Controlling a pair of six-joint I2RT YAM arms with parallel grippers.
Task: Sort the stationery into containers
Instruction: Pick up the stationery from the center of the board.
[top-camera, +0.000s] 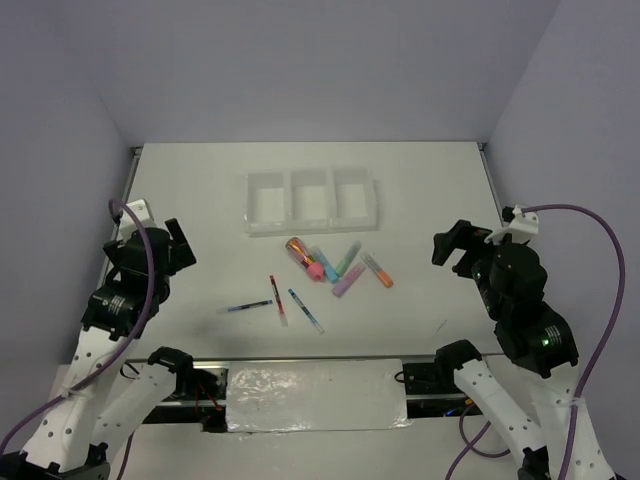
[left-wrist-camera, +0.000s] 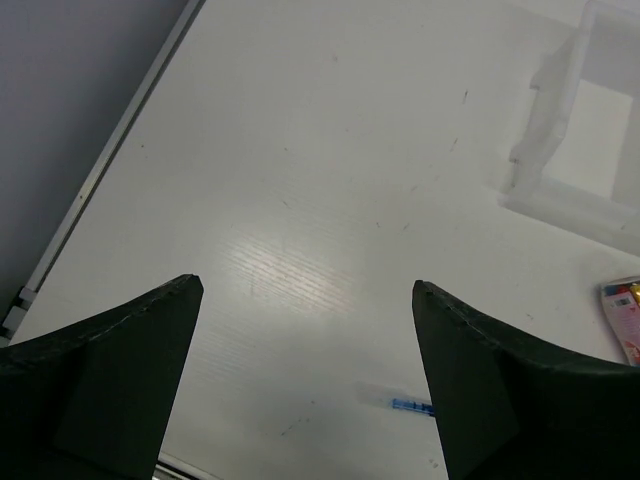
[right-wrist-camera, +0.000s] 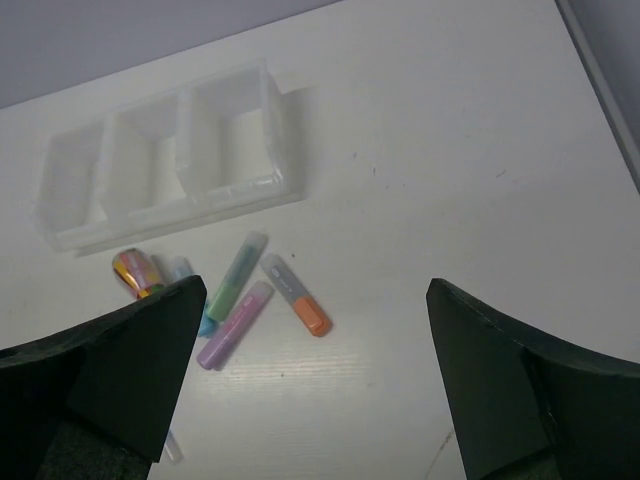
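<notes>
My left gripper (left-wrist-camera: 306, 283) and right gripper (right-wrist-camera: 316, 283) stand wide open, both empty. The tray (top-camera: 312, 229) holds nothing yet; next, I think, the right one must reach the orange marker (right-wrist-camera: 298, 303).

A matt white rectangular worktop (top-camera: 420, 200) fills the middle of the overhead view. Plain pale lavender-grey walls box it in on three sides: a back wall (top-camera: 300, 60), a left wall (top-camera: 50, 150) and a right wall (top-camera: 580, 120). A thin metal strip (top-camera: 131, 190) runs along the worktop's left edge where it meets the wall, and a similar right-hand strip (top-camera: 490, 175) lines the other side. A crinkled, shiny white sheet (top-camera: 315, 395) lies along the near edge. The light is soft and even, falling from above. In the left wrist view it leaves a pale sheen (left-wrist-camera: 290, 285) on the surface's fine grain, which carries a few small dark specks and faint scuffs.
</notes>
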